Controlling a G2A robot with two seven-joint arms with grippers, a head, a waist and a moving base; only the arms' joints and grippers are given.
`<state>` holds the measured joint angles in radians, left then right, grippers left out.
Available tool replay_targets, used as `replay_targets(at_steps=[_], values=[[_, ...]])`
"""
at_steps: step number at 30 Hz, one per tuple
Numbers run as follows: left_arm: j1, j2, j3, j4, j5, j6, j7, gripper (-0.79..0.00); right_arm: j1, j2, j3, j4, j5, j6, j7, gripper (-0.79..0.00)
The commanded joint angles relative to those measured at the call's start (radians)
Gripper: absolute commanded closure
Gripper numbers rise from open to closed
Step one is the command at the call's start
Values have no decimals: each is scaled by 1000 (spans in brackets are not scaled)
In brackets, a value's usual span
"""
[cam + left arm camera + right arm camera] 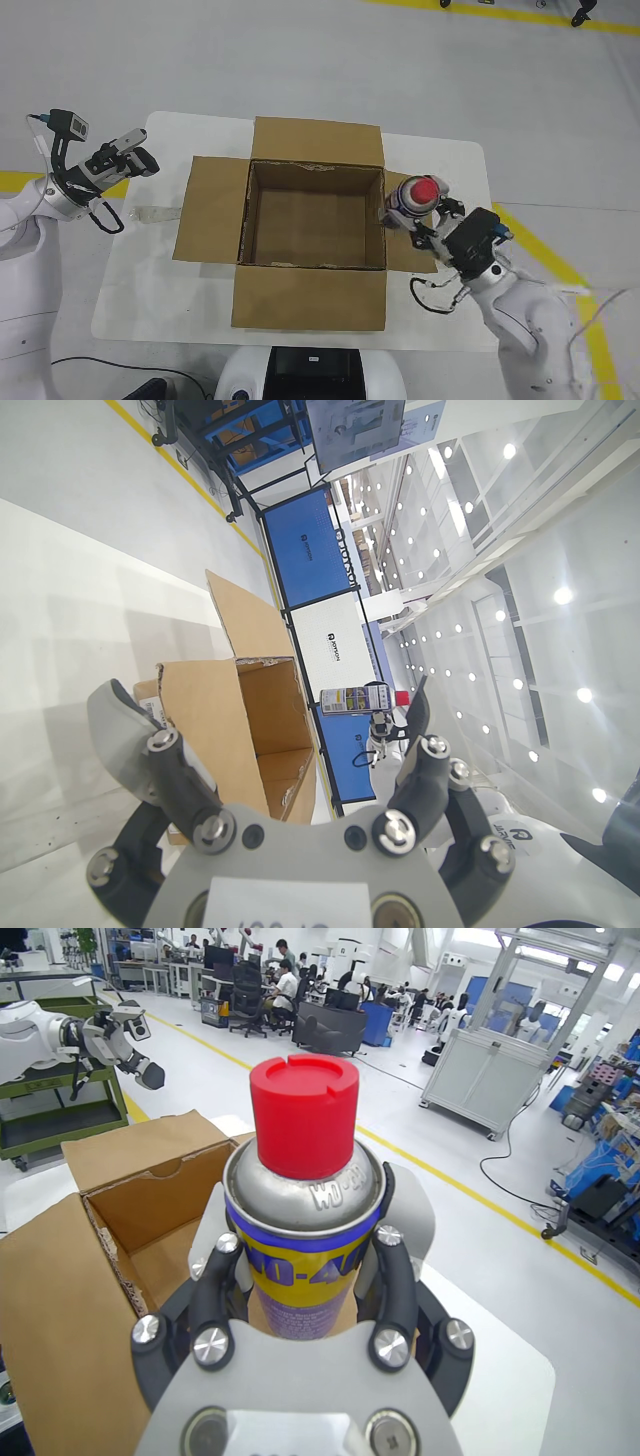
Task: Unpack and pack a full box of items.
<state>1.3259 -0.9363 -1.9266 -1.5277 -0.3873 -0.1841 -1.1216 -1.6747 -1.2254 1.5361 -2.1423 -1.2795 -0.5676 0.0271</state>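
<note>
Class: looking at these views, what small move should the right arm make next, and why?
Probably shift the red-capped metal spray can, clamped upright in the right gripper, sideways over the open brown cardboard box: the can hangs above the box's side flap, and the box looks empty.

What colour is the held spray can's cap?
Plain red: the round plastic cap on the blue and yellow metal spray can. Best in the right wrist view.
</note>
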Motion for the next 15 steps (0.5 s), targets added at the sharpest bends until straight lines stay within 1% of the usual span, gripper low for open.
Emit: replay_targets(at_steps=[1,9,13,15], values=[[0,0,0,0,0,0,0,-785,-44,3,37,-13,6,-8,-27,0],[0,0,0,0,0,0,0,-785,-219,10,163,-37,36,1,-125,0],[0,0,0,0,0,0,0,-785,-280,10,198,-43,48,14,-159,0],[0,0,0,0,0,0,0,-785,-291,10,204,-44,52,13,-162,0]])
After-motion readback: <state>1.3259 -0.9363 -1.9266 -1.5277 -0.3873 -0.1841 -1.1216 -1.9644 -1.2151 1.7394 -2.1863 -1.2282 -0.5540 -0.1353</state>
